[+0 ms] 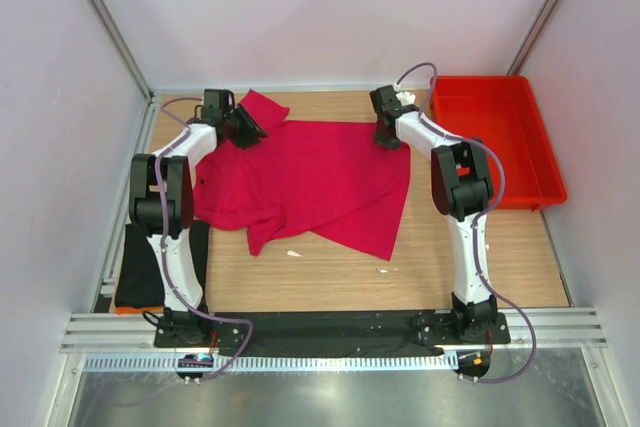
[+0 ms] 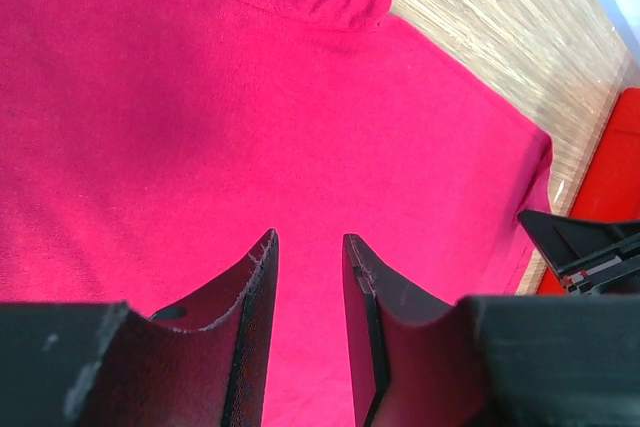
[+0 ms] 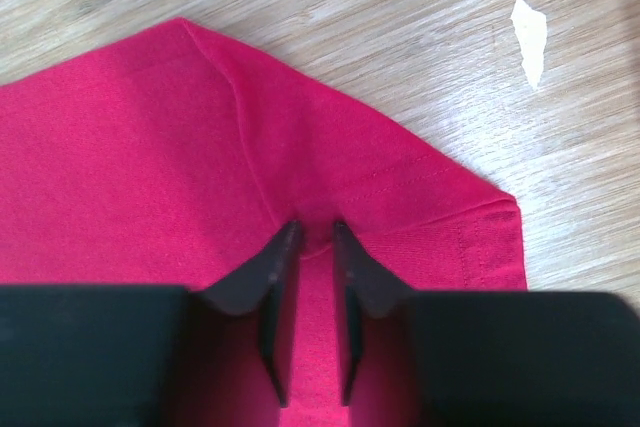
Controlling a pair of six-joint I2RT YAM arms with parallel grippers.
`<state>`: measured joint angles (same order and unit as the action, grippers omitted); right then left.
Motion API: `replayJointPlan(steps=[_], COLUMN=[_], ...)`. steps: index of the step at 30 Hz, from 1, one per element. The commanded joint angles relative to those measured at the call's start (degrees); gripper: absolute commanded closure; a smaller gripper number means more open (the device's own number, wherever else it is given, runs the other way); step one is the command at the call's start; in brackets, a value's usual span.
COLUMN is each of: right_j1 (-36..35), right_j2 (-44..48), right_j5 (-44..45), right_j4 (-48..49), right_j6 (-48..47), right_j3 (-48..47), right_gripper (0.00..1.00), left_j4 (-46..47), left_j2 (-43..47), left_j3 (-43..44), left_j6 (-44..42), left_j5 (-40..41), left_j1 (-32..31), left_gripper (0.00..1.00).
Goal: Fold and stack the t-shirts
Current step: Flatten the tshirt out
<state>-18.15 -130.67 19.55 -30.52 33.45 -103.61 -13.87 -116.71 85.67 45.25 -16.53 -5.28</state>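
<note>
While right fingers (image 3: 275, 292) pinch 1 crimson-pink t-shirt (image 1: 330, 172), left fingers (image 2: 245, 332) hang parted above it.

A lab test cell — white panels (image 1: 330, 17), aluminium rail (image 1: 560, 327).

The pink shirt (image 1: 320, 179) lies spread on the table (image 1: 330, 285), left gripper (image 1: 254, 131) at its far left corner, right gripper (image 1: 388, 139) at its far right, beside the tray (image 1: 492, 147).
</note>
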Motion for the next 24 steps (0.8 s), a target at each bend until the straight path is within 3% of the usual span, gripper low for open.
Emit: replayJointPlan(steps=[1, 2, 4, 12, 16, 19, 24], right_j1=[0.05, 0.05, 0.22, 0.57, 1.36, 1.45, 3.29], right_j2=[-0.46, -0.64, -0.55, 2.00, 1.65, 1.47, 0.33], right_j5=[1.01, 1.19, 1.45, 7.25, 6.47, 5.85, 7.68], right_j4=[0.82, 0.47, 0.11, -2.09, -1.91, -1.38, 2.11], right_j6=[0.65, 0.48, 0.47, -0.93, -1.46, -1.55, -3.56], right_j3=[-1.15, -1.76, -2.03, -3.70, -3.97, -4.14, -6.77], right_gripper=[0.78, 0.90, 0.99, 0.98, 0.92, 0.99, 0.99], left_j4=[-0.02, -0.02, -0.11, -0.28, -0.28, -0.37, -0.54], left_j2=[2.71, 2.71, 2.80, 3.41, 3.33, 3.50, 4.03], left_j3=[1.25, 1.26, 1.26, -0.24, -0.24, -0.24, -0.68], left_j6=[-1.22, -1.31, -1.48, -1.84, -1.75, -1.84, -1.75], left_j5=[-0.96, -0.87, -0.61, 0.01, -0.25, -0.25, -0.08], left_j1=[-0.08, -0.08, -0.08, -0.08, -0.08, -0.08, -0.08], left_gripper=[0.67, 0.67, 0.67, 0.67, 0.67, 0.67, 0.68])
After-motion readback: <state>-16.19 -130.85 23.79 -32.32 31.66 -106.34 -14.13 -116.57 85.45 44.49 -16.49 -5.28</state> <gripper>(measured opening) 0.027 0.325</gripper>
